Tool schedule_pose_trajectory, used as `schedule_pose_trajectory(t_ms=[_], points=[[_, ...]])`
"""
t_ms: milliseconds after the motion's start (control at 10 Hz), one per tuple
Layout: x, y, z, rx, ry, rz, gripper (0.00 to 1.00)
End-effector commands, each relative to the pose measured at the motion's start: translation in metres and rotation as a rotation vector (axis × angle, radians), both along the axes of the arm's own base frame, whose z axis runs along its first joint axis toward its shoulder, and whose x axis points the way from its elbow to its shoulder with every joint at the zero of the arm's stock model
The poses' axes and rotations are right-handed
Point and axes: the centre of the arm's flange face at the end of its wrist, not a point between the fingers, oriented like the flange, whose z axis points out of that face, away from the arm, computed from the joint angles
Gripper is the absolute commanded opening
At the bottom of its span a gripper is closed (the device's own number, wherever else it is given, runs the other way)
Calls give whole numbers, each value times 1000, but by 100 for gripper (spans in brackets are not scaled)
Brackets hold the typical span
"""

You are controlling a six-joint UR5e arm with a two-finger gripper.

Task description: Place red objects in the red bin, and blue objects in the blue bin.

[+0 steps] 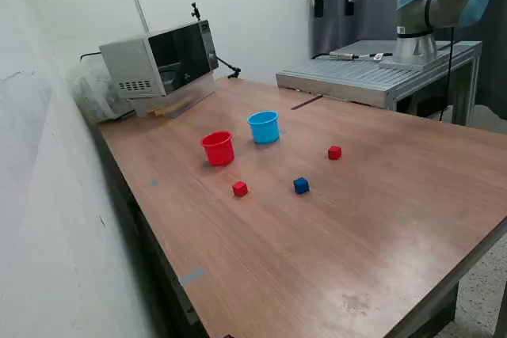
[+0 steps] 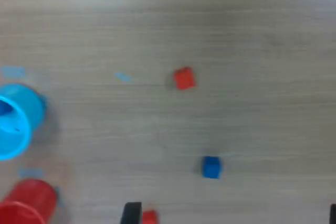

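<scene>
Hanging high above the cubes [image 1: 301,185], gripper [image 1: 333,7], jaws open.

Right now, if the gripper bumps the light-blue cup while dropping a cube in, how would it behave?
The light-blue cup looks like thin plastic, so it is probably light and would slide on the smooth wooden table. It stands upright and tapers toward its base, so a push at the rim might tip it.

Red bin [image 1: 218,148] and blue bin [image 1: 264,127] upright, side by side — two red cubes [image 1: 240,188] and one blue cube [image 1: 301,186] lie nearby.
</scene>
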Motion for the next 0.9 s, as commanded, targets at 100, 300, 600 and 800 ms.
schedule_pose_trajectory(t_ms=[100,300,600,800], points=[[-61,-46,1,-33,36,-56,100],[-109,-53,-57,-41,3,-122,100],[-160,-51,-190,-26,-59,-141,100],[-174,-49,-252,-14,-102,-147,100]])
